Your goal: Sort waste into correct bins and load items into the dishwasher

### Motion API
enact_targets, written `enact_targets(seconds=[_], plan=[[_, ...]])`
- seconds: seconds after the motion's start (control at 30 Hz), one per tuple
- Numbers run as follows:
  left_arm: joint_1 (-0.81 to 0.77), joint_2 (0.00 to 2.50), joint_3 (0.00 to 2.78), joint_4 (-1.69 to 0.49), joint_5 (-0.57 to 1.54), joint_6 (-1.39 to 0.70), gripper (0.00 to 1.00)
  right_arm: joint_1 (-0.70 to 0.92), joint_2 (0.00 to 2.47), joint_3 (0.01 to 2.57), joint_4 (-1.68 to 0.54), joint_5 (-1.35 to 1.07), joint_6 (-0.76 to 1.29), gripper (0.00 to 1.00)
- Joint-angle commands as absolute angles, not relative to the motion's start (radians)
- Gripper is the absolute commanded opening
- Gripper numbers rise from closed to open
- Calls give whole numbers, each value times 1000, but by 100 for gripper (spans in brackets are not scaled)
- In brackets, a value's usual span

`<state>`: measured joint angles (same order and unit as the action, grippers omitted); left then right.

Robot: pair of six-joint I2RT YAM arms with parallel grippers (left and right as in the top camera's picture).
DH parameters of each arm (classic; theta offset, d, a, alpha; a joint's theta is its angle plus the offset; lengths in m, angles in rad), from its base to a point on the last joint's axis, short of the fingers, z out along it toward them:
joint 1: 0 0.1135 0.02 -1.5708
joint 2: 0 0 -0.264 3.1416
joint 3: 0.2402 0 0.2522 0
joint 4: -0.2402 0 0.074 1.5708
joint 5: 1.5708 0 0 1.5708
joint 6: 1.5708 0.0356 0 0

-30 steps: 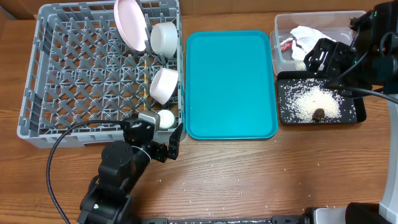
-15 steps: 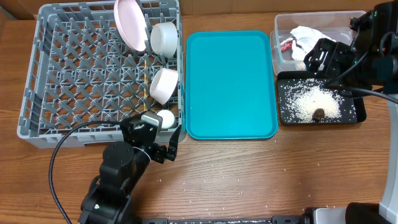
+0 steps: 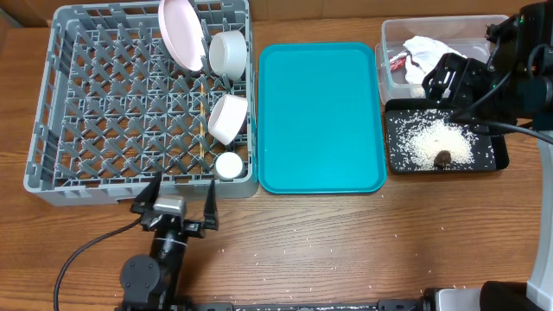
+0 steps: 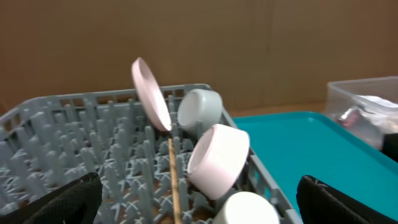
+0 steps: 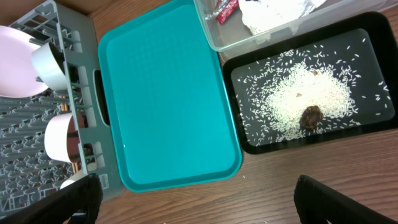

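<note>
The grey dish rack (image 3: 104,104) at the left holds the pink plate (image 3: 180,33), two white bowls (image 3: 228,50) (image 3: 228,117), the small cup (image 3: 229,164) and the chopsticks (image 3: 202,121). The left wrist view shows the plate (image 4: 151,93), bowls (image 4: 199,111) (image 4: 217,160), cup (image 4: 245,208) and a chopstick (image 4: 174,180). My left gripper (image 3: 177,197) is open and empty in front of the rack. The clear tub (image 3: 432,30) holds the napkin (image 3: 429,50) and red wrapper (image 3: 397,61). The black tray (image 3: 492,160) holds rice (image 3: 436,142) and the brown lump (image 3: 442,157). My right gripper (image 3: 462,82) is open and empty above both bins.
The teal tray (image 3: 320,117) lies between the rack and the bins; it also shows in the right wrist view (image 5: 168,93). A few rice grains are scattered on the wooden table (image 3: 346,242) in front.
My left gripper has pulled back from the rack's front right corner, toward the table's front and a little left. The cup now shows uncovered. The right arm has not moved.
</note>
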<state>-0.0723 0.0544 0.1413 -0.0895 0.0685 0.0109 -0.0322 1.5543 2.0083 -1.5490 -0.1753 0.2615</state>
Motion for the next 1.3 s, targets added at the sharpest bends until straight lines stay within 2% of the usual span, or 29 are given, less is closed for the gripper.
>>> enact_targets(seconds=[0.0, 0.2, 0.3, 1.27], plan=[[-34, 10, 87, -93, 73, 32, 100, -35, 1549, 2016, -1547, -165, 262, 100], [-26, 2, 3, -10, 5, 72, 100, -35, 1549, 2016, -1547, -165, 262, 100], [-26, 2, 4, -77, -33, 87, 100, -35, 1549, 2016, -1547, -165, 262, 100], [-26, 4, 5, -75, -23, 97, 100, -35, 1549, 2016, -1551, -165, 262, 100]])
